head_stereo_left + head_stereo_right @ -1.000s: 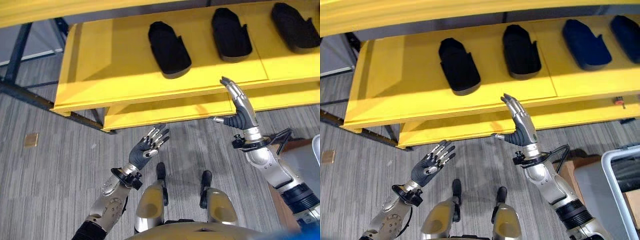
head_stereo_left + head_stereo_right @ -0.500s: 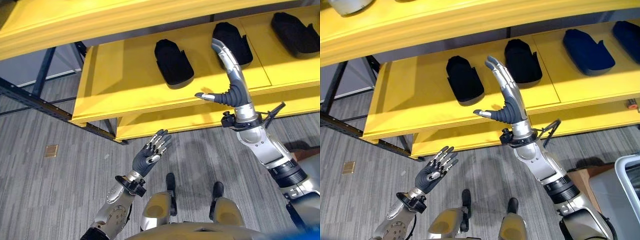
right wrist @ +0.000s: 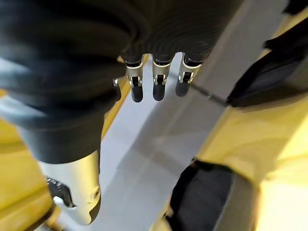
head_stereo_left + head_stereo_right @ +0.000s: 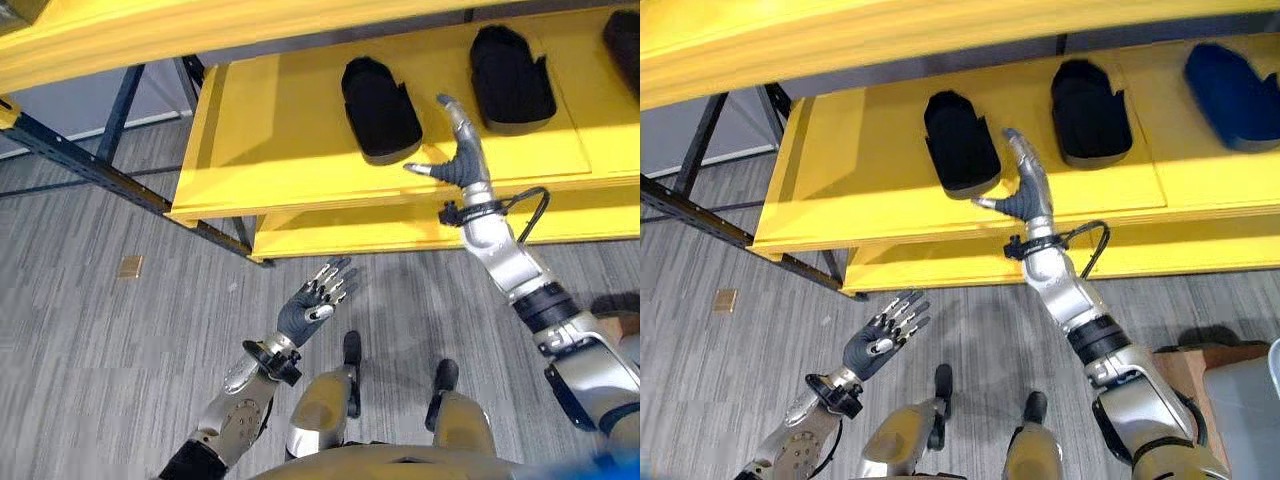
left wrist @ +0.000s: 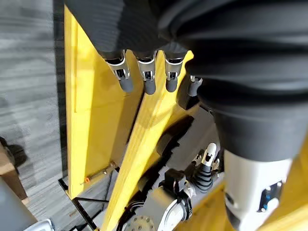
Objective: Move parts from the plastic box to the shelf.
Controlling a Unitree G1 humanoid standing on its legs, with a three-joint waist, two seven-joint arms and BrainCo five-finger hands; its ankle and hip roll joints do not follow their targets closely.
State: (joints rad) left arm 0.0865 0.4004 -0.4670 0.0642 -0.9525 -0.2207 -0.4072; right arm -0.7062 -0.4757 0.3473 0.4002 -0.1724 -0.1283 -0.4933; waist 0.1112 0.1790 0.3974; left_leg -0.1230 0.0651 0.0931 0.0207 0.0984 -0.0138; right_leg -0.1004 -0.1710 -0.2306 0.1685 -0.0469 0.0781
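**Both robot hands empty; parts lie on the shelf**

Left eye view: The yellow shelf (image 4: 300, 130) carries black parts (image 4: 380, 108), each a shoe-like shell, rounded at one end, open and hollow on top, lying flat and well apart from one another. The right robot hand (image 4: 460, 160) is raised over the shelf's front edge, between two parts, fingers straight, thumb spread, touching nothing. The left robot hand (image 4: 318, 302) is held low over the grey floor (image 4: 100, 340), palm facing inward, fingers relaxed and apart, empty.

Right eye view: Same layout. A dark blue part (image 4: 1235, 95) of the same shape lies further along the shelf to the right.

Left wrist view: Left hand's fingers (image 5: 125, 79) extend straight, holding nothing; the shelf edge and the right arm show beyond them.

Right wrist view: Right hand's fingers (image 3: 155, 86) extend straight, clear of everything; black parts lie on the yellow shelf past them.
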